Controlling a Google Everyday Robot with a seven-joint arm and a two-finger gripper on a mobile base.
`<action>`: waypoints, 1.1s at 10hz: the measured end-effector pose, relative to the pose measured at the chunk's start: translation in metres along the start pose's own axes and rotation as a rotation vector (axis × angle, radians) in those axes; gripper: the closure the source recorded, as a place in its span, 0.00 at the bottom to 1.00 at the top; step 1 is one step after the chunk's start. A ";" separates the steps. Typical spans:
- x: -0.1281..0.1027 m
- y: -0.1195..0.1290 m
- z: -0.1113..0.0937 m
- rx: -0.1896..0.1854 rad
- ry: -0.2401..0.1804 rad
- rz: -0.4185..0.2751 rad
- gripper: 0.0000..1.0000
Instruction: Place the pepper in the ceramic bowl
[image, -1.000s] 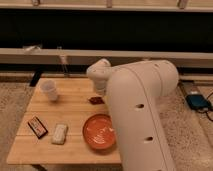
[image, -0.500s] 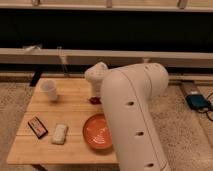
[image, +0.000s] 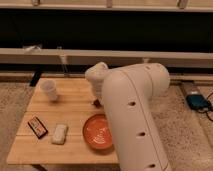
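Swinging in from the near right, the robot's thick white arm (image: 132, 125) now fills more of the foreground than it did a second ago, and it hides the right edge of the ceramic bowl (image: 99, 134). The bowl itself has not moved. It sits near the front of the wooden counter (image: 70, 112) and nothing is in it. To its left, also unmoved, lie a pale wrapped bar (image: 59, 133) and a flat dark packet (image: 37, 126).

Further back, the wrist has sunk a little, bringing the gripper (image: 98, 97) down right at the pepper (image: 95, 103). The pepper shows only as a small dark red tip poking out beside the arm, just beyond the bowl's far rim and still on the counter but shifted slightly from before. Whether the gripper is clenched on it or released cannot be told, because the arm covers that part.

I judge that the reach is ending and the grasp is about to be made, with the lift and short carry to the bowl still to come.

Behind them, the white cup (image: 50, 90) stands untouched at the far left corner.
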 end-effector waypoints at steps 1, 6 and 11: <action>-0.002 0.002 -0.004 0.009 -0.005 -0.007 0.87; -0.059 0.032 -0.067 0.080 -0.029 -0.125 0.90; -0.121 0.104 -0.117 0.132 -0.044 -0.247 0.90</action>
